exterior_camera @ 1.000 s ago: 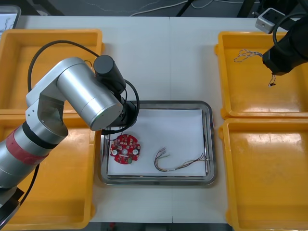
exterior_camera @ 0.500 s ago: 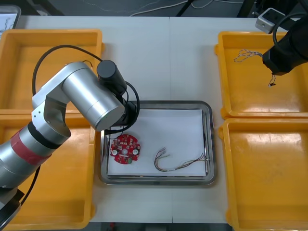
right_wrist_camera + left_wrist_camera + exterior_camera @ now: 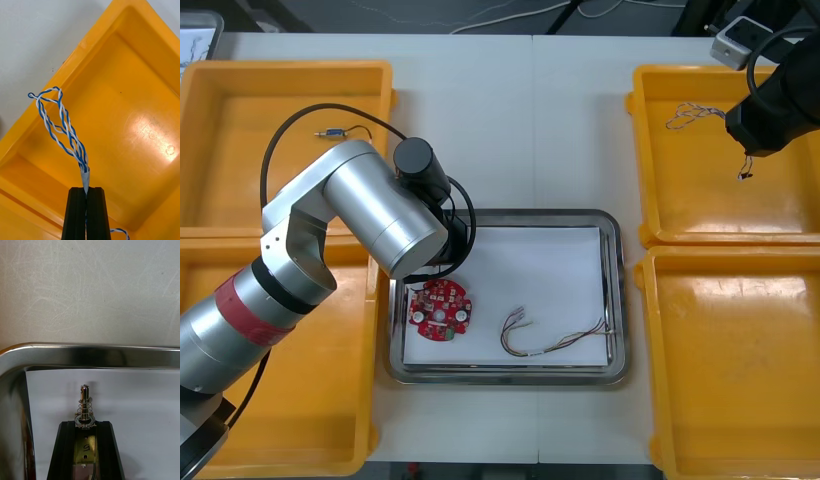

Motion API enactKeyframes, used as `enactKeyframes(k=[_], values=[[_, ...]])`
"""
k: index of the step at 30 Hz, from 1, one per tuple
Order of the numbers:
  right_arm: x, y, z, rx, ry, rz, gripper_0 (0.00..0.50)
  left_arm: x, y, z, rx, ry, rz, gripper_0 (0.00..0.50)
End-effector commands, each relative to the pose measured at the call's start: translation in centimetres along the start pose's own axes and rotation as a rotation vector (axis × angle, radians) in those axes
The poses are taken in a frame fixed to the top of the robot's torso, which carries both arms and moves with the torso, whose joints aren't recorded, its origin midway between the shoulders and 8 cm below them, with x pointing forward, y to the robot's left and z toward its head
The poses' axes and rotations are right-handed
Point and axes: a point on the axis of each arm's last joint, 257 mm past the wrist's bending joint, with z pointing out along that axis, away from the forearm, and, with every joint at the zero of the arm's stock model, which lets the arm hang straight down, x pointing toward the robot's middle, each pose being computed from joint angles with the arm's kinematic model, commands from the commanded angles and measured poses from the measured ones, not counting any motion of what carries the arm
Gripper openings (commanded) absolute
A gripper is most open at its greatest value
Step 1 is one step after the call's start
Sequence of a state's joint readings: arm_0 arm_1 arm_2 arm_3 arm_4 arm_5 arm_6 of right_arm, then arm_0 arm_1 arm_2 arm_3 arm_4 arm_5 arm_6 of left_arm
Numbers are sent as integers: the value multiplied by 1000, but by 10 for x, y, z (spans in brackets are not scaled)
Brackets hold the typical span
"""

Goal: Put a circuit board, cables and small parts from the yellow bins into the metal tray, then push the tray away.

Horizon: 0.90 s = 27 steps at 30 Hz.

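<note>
My left gripper is shut on a small metal part, a pin with a spring, held just above the white liner inside the far-left corner of the metal tray. In the front view the left arm covers the far-left corner of the tray. A round red circuit board and a thin cable lie in the tray. My right gripper is shut on a twisted blue and white cable, hanging over the far right yellow bin.
A small cable lies in the far left yellow bin. The near left bin and near right bin flank the tray. A grey box sits at the table's far right corner.
The left arm has shifted right and forward over the tray's far-left corner, uncovering the small cable in the far left bin. The right arm has held still.
</note>
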State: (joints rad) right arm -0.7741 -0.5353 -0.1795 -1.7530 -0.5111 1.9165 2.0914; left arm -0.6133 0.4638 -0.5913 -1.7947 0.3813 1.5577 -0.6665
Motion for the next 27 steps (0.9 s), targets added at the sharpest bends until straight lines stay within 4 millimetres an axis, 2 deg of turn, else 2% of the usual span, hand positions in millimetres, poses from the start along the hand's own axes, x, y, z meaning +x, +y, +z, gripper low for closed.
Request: enactKeyframes(k=[1,2,4,5,6,8,10,11,12,16,21,27], values=[[2,-9,-12,40,-2,-10,0,8,-15,0,25,4,-47,0],[2,-9,-12,40,-2,-10,0,9,-15,0,26,3,-45,8],[2,-9,-12,40,-2,-10,0,9,-15,0,24,3,-45,71],[2,-9,-12,40,-2,-10,0,8,-16,0,26,2,-44,127],[2,-9,-12,40,-2,-10,0,8,-15,0,25,4,-47,162],[2,-9,-12,40,-2,-10,0,8,-14,0,25,2,-46,188],[2,-9,-12,40,-2,-10,0,9,-14,0,23,4,-45,256],[2,-9,-12,40,-2,-10,0,9,-15,0,25,4,-46,308],[2,-9,-12,40,-2,-10,0,9,-15,0,25,4,-49,331],[2,-9,-12,40,-2,-10,0,6,-16,-3,31,-3,-51,375],[2,-9,-12,40,-2,-10,0,0,-14,-17,34,0,-65,432],[2,-9,-12,40,-2,-10,0,-7,-15,-42,57,23,-89,447]])
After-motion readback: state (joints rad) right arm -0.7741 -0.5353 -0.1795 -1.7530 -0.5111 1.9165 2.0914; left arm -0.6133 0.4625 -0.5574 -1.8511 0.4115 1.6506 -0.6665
